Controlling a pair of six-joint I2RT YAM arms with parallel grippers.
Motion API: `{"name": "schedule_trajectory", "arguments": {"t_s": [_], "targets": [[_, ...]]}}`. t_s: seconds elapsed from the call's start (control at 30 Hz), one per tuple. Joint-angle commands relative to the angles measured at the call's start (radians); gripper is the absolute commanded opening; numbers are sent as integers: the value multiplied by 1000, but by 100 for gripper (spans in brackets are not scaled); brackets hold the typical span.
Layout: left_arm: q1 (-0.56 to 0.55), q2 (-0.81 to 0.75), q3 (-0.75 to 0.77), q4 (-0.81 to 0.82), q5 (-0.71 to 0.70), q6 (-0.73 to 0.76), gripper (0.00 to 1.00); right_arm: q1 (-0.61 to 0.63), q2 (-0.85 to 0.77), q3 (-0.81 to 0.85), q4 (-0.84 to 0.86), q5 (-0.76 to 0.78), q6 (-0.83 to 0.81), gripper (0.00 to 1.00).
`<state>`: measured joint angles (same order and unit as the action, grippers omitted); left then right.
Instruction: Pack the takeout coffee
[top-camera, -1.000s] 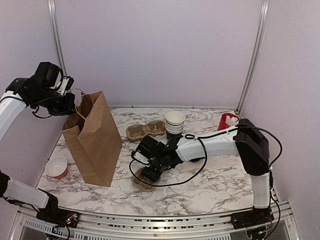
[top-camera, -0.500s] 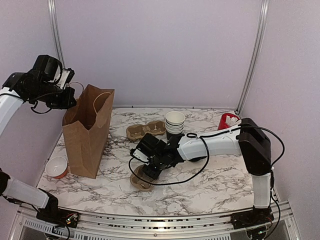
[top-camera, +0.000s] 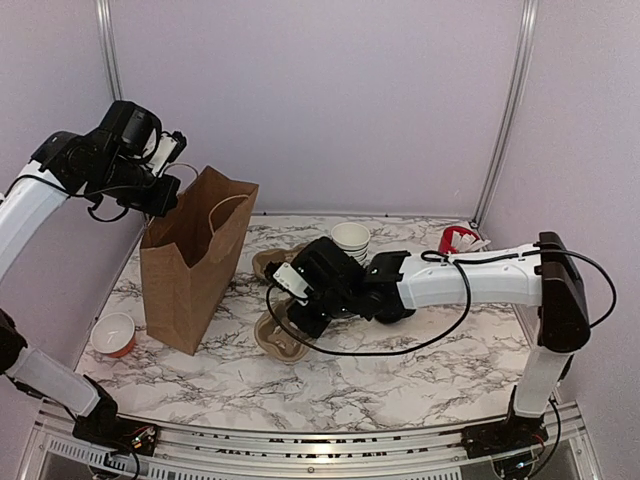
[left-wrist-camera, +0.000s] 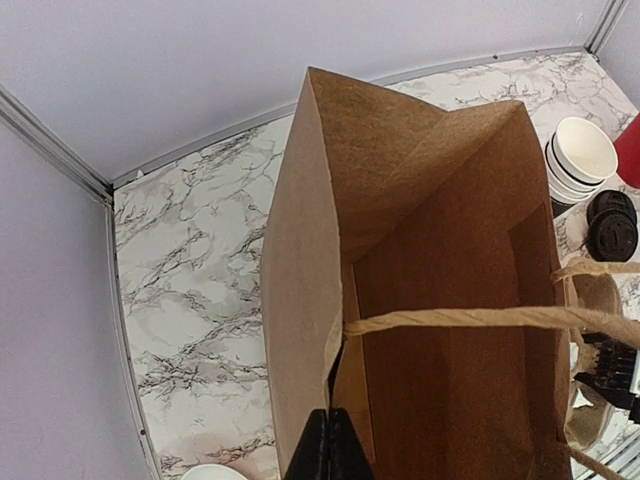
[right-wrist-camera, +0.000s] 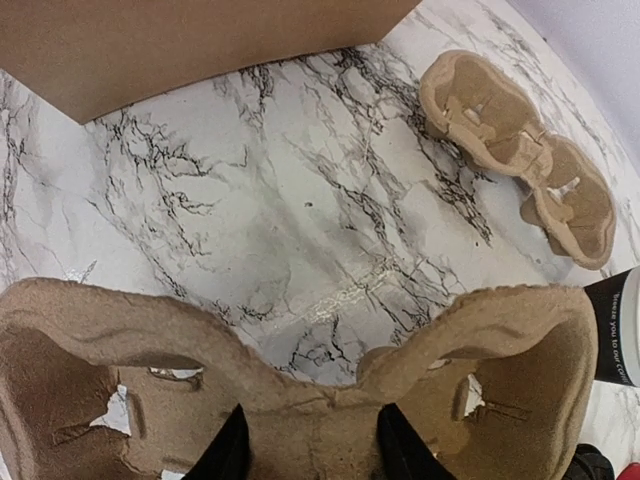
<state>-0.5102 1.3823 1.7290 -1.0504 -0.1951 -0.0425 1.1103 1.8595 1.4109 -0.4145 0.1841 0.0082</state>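
The takeout coffee (left-wrist-camera: 612, 237) stands on the table (top-camera: 400, 370), held by neither arm. From over the left wrist only round black lids show, just on the near side of the stack of lidless cups (left-wrist-camera: 580, 155) and to the right of the paper bag (top-camera: 195, 260), outside it. Two lids seem to sit together there, and the cup bodies are out of sight.

The left jaws are pressed together on the bag's top edge, well apart from the coffee. The right jaws pinch the middle ridge of a cardboard cup carrier (right-wrist-camera: 480, 330), a finger (right-wrist-camera: 232, 445) on each side. The coffee lies farther back and to their right.

From above, the right arm hides the coffee. In the right wrist view a black cup with white lettering (right-wrist-camera: 615, 335) is cut off at the right edge, and I cannot tell if it is the coffee or the stack. A second carrier (top-camera: 290, 262) lies farther back.
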Motion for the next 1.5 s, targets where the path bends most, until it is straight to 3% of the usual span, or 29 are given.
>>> {"name": "schedule_trajectory", "arguments": {"t_s": [0.0,0.3,0.53,0.83,1.17,1.37,1.47], "targets": [[-44,23,33,-29,-73,27,0,16,-110,-32,70,35,9,35],[-95,15,92,-16,-87,75,0,35,-266,37,38,65,12,35],[-228,10,94,-16,-148,104,0,36,-359,147,35,88,-16,35],[-384,61,55,0,-238,63,0,36,-390,226,192,80,-41,36],[-427,50,30,63,-267,23,0,-25,-357,262,322,-295,118,37],[-426,-5,15,132,-209,43,0,-142,-367,129,571,-686,372,37],[-426,-25,7,159,-215,53,0,-173,-355,86,689,-798,480,37]]}}
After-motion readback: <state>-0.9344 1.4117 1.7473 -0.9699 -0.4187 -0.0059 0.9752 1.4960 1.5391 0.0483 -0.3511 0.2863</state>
